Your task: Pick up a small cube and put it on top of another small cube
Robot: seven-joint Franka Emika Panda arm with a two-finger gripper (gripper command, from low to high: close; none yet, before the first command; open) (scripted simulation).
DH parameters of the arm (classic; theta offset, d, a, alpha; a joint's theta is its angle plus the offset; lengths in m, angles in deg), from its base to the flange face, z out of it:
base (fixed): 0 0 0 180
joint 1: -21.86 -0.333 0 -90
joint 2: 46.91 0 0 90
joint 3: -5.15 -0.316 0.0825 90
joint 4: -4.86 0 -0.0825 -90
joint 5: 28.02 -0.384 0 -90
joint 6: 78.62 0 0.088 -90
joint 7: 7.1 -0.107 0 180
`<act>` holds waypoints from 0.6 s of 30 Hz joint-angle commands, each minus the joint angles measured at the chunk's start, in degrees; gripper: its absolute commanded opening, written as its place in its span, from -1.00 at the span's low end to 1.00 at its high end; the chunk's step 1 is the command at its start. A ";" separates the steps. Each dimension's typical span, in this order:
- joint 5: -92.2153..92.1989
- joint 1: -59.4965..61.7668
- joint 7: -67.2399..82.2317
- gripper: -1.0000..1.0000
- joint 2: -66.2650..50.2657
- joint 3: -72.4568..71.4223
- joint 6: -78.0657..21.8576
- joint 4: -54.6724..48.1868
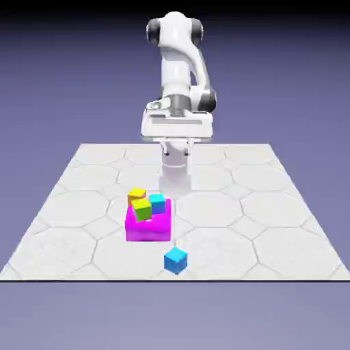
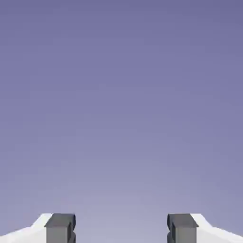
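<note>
Fingers (image 2: 60,228) apart, empty; no writing readable anywhere.

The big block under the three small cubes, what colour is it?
Magenta block; it shows best in the exterior view.

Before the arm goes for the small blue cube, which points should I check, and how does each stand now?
1. Hand open: ok, fingers apart.
2. Hand empty: ok, only backdrop shows between the fingers.
3. Sky-blue cube free to grasp: ok, it sits alone on the table, apart from the magenta block.
4. Hand camera sees the cube: not ok, the hand view shows no cube.
5. Hand above the cube: not ok, the hand is back by the arm.
6. Stacking target: cannot tell which; the teal-cyan cube, green cube and yellow cube sit on the magenta block.
</note>
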 commanded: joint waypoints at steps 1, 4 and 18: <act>-0.73 0.04 -0.49 0.00 -2.08 0.30 -2.25 -1.78; -2.93 0.14 -1.97 0.00 -8.31 1.18 -9.00 -7.11; -13.20 0.64 -8.85 0.00 -37.38 5.32 -40.50 -31.97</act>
